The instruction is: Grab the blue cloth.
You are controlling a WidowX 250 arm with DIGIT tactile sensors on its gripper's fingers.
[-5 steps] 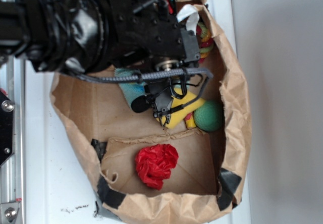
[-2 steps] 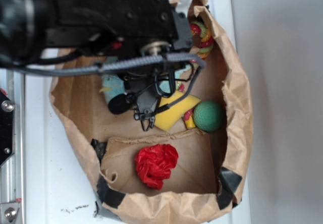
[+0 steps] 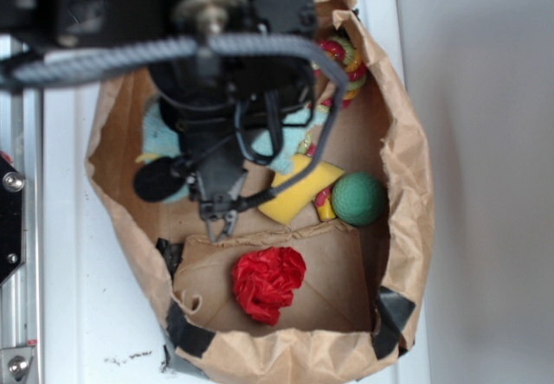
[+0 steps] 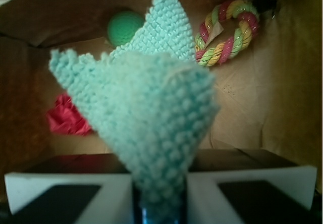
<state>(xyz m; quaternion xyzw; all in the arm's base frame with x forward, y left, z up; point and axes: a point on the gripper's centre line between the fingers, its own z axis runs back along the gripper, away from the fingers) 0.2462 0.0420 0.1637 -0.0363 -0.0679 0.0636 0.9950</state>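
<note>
Inside a brown paper bag (image 3: 407,185) on the white counter (image 3: 78,315), the robot's hand (image 4: 160,204) was closed on the blue cloth (image 4: 146,128), which fanned out from between the pads (wrist view). Part of it showed toward the counter's far edge, under the arm. A straight, steady lift seemed wisest, keeping the pinch firm and clear of the yellow sponge (image 3: 301,192).

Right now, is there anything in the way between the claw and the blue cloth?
Nothing visible does. The wrist view shows the blue cloth already pinched between the pads of the claw, fanning upward from them. The rope ring and green ball lie beyond it in the bag.
</note>
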